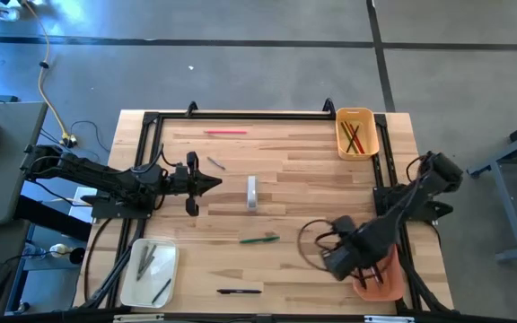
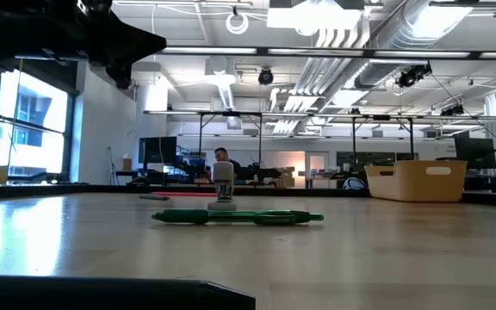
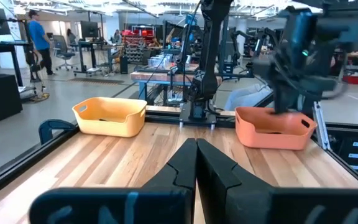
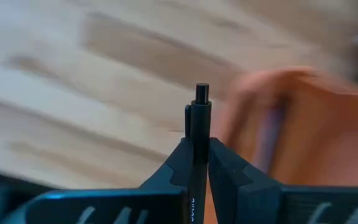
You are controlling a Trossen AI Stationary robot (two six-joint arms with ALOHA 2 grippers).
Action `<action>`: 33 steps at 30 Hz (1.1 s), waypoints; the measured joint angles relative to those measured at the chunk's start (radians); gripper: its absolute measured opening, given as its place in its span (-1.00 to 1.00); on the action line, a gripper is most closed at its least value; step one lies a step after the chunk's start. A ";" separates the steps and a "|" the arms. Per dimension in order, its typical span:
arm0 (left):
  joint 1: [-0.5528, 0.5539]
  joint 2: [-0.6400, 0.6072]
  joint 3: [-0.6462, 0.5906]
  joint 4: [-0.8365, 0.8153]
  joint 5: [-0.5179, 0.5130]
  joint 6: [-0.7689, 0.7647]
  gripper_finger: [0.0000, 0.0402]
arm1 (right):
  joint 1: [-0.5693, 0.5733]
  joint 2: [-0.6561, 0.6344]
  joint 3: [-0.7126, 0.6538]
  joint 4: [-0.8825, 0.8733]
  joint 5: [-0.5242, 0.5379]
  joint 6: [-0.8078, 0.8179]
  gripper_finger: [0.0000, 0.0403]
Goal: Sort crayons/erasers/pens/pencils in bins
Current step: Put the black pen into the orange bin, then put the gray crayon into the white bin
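Gripping a black pen [image 4: 197,149], right hand [image 4: 197,163], wooden table [image 1: 312,179]

we are looking down on the worktop [image 1: 312,179]. a bin [image 1: 356,132] holding pencils [image 1: 354,138] is sitting at the far right corner, another bin [image 1: 149,273] holding pens [image 1: 145,259] at the near left corner, and a third bin [image 1: 381,285] at the near right corner, under our right gripper [image 1: 372,274]. our left gripper [image 1: 212,184] is hovering left of centre. a lone pen [image 1: 259,240] is lying near the middle, another [image 1: 240,291] by the near edge.
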 joint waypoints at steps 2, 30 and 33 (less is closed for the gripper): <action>0.000 0.000 0.000 0.000 0.000 0.000 -1.00 | 0.027 -0.034 0.000 -0.095 -0.005 0.014 -0.93; 0.008 0.000 0.000 -0.030 -0.008 0.027 -1.00 | 0.165 -0.278 -0.675 0.481 -0.036 0.146 -0.73; 0.028 0.000 0.000 -0.056 -0.006 0.027 -1.00 | 0.165 -0.278 -0.662 0.448 -0.053 0.116 -0.57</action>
